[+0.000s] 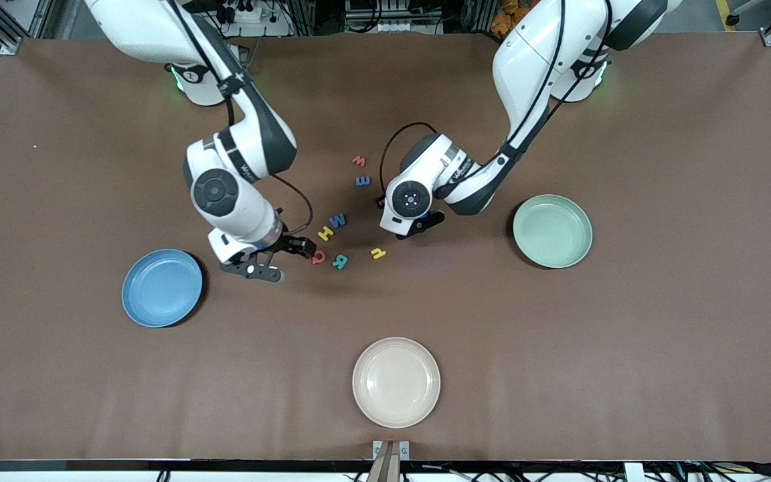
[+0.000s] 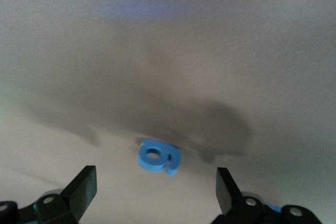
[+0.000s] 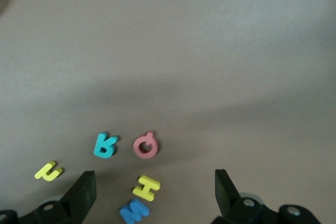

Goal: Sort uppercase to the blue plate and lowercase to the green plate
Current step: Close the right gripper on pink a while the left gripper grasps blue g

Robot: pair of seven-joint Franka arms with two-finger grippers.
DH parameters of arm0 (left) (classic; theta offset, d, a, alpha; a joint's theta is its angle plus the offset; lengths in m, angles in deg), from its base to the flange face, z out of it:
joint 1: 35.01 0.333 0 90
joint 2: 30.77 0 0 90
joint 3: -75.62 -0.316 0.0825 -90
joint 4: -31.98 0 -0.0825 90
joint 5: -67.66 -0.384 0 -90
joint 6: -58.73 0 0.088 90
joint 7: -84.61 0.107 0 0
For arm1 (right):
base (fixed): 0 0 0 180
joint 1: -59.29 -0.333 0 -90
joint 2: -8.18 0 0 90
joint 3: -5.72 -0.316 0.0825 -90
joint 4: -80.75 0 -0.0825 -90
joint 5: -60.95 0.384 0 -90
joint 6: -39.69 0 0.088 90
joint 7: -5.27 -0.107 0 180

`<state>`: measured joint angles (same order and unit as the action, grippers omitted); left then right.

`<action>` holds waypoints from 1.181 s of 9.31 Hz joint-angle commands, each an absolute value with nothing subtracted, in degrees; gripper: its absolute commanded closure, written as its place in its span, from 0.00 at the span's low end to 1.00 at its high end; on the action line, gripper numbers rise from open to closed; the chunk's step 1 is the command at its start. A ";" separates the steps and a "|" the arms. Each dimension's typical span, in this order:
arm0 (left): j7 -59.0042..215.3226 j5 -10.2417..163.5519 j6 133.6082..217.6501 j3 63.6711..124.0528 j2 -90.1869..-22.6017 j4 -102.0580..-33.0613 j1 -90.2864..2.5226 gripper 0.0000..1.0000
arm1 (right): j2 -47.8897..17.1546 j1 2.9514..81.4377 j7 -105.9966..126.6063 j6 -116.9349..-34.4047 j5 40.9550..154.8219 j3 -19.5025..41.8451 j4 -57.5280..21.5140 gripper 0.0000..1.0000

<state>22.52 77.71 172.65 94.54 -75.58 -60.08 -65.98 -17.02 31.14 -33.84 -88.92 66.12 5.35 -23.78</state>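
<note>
The right gripper (image 1: 277,260) hangs well above the brown table (image 1: 660,348) with its two black fingers (image 3: 81,195) spread wide and nothing between them; just beside it, toward the left arm's end of the table, lies the small red foam capital Q (image 1: 318,257), flat and free of the fingers; next to the Q, a little farther out from the gripper, lies the teal foam capital R (image 1: 340,262); farther from the front camera than those two sit the yellow foam capital H (image 1: 325,233) and the blue foam capital W (image 1: 338,220), close together; the tiny yellow foam r-like letter (image 1: 377,253) lies past the R, between the two grippers; on the gripper's other hand, toward the right arm's end of the table, rests the round medium-blue plastic plate (image 1: 162,288), bare of letters.

The left gripper (image 1: 419,227) is low over the table near the middle, its black fingers (image 2: 84,187) likewise wide apart and gripping nothing; in its wrist view a small blue foam letter with a round hole (image 2: 158,156) lies flat on the table between the open fingers, touched by neither; farther from the front camera than this gripper lie the tiny blue foam m (image 1: 363,181) and the tiny red foam w (image 1: 359,161); toward the left arm's end of the table sits the round pale mint-green plastic plate (image 1: 552,231), holding nothing; nearest the front camera, well apart from both grippers, lies a round cream plate (image 1: 395,381).
</note>
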 commanded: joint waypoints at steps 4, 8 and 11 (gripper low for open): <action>26.07 79.53 173.67 95.84 -74.28 -61.88 -63.31 0.00 | -23.36 29.24 -39.38 -101.27 61.31 5.98 -26.30 0.00; 26.25 79.79 178.16 96.89 -72.88 -66.00 -63.13 0.00 | -26.00 29.24 -39.38 -102.17 60.69 5.99 -26.30 0.00; 26.86 79.18 179.32 96.89 -72.35 -66.90 -63.05 0.03 | -27.76 28.36 -40.43 -103.13 60.78 5.90 -26.04 0.00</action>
